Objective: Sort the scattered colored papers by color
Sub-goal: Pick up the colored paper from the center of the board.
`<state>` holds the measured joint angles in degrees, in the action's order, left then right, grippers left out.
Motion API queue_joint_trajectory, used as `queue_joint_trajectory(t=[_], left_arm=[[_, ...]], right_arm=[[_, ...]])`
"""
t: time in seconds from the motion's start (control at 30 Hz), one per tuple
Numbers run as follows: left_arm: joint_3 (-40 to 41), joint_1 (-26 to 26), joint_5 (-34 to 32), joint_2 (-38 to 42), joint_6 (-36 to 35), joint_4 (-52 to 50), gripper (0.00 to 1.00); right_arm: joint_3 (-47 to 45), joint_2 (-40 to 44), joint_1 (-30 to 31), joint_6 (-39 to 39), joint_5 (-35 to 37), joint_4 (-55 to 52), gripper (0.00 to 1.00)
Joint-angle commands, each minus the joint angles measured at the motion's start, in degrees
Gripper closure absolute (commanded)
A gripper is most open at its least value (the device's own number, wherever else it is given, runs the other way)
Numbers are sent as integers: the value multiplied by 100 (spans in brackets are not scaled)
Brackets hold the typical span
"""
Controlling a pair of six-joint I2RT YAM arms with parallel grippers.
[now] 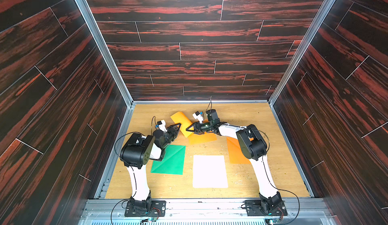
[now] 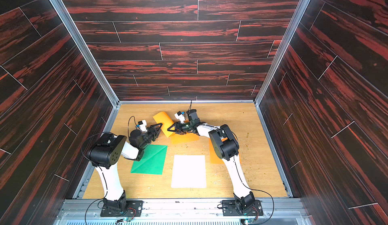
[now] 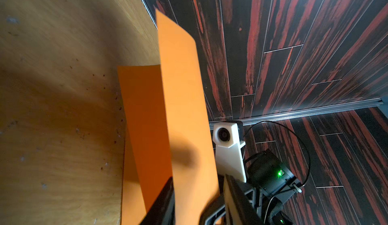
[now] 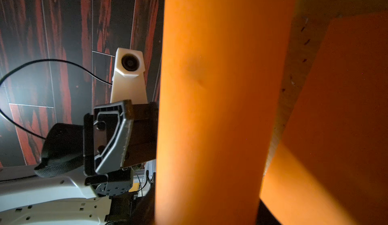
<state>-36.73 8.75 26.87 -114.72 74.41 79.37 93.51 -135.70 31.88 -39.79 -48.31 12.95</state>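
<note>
A bowed orange paper [image 1: 180,119] [image 2: 162,119] hangs above the table between both grippers. My right gripper [image 1: 187,129] [image 4: 205,213] is part open around it; the sheet [image 4: 220,87] fills the span between its jaws. My left gripper [image 1: 178,126] [image 3: 198,177] straddles the opposite edge. The sheet [image 3: 180,87] lies against one finger [image 3: 163,203], with a gap beside the other finger [image 3: 235,203]. A second orange paper [image 1: 202,138] [image 3: 138,108] lies flat under the grippers. A third orange paper [image 1: 235,154] lies partly under the right arm. A green paper [image 1: 170,161] and a white paper [image 1: 210,171] lie flat nearer the front.
The wooden table [image 1: 262,129] is boxed in by dark panelled walls [image 1: 189,45] at the back and on both sides. The left arm's elbow [image 1: 136,150] overhangs a corner of the green paper. Both arm bases [image 1: 144,207] stand on the front rail.
</note>
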Motion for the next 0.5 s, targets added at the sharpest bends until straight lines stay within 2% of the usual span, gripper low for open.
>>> queue_joint_trajectory(t=[0.0,0.47], left_arm=[[-117,35,115,-94,-39,140,61],[-238,25,477,-227,-168,149,59]], right_arm=[[-23,125,55,155,-117,-150,48],[149,202,68,964,-237,-1123,48]])
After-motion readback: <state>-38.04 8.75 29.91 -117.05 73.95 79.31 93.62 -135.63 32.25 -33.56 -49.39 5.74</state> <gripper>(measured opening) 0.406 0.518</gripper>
